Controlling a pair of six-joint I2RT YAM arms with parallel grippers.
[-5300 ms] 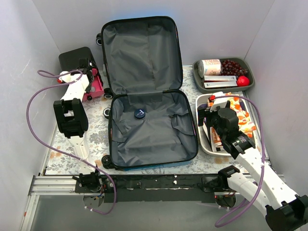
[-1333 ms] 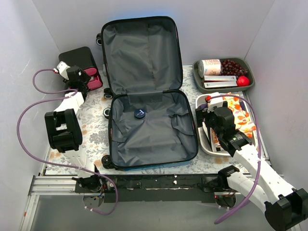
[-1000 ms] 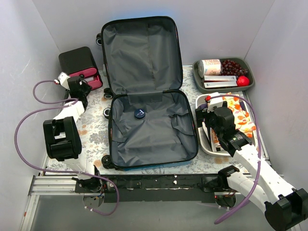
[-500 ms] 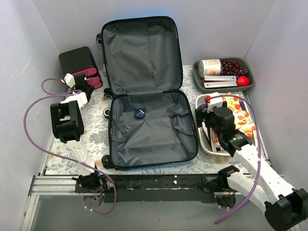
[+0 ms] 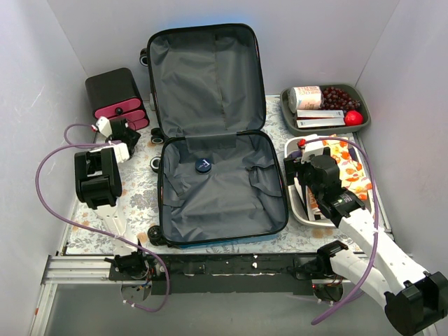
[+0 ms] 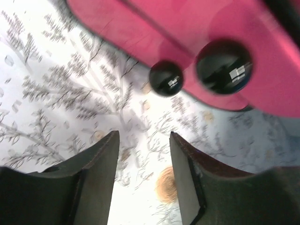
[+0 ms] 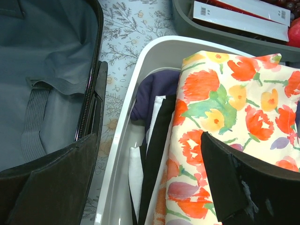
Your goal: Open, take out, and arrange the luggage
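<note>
The luggage (image 5: 213, 189) lies open in the middle of the table, its lid up against the back wall, dark grey lining showing. A small dark blue round thing (image 5: 203, 165) lies in the lower half. The suitcase's edge also shows in the right wrist view (image 7: 89, 93). My left gripper (image 5: 127, 133) is open and empty, low over the floral cloth just in front of the small black box with pink drawers (image 5: 116, 96). Its fingers (image 6: 98, 178) point at a pink drawer with black knobs (image 6: 220, 65). My right gripper (image 5: 299, 168) is open and empty above the white tray (image 7: 140, 84).
The white tray (image 5: 294, 203) right of the suitcase holds folded clothes, among them a flower-print cloth (image 7: 225, 108). A grey tray (image 5: 287, 115) at the back right holds a can, grapes, boxes and a red fruit. White walls close in three sides.
My left arm has lowered near the pink drawers. The drawers now stand shut. The right arm has hardly moved.
</note>
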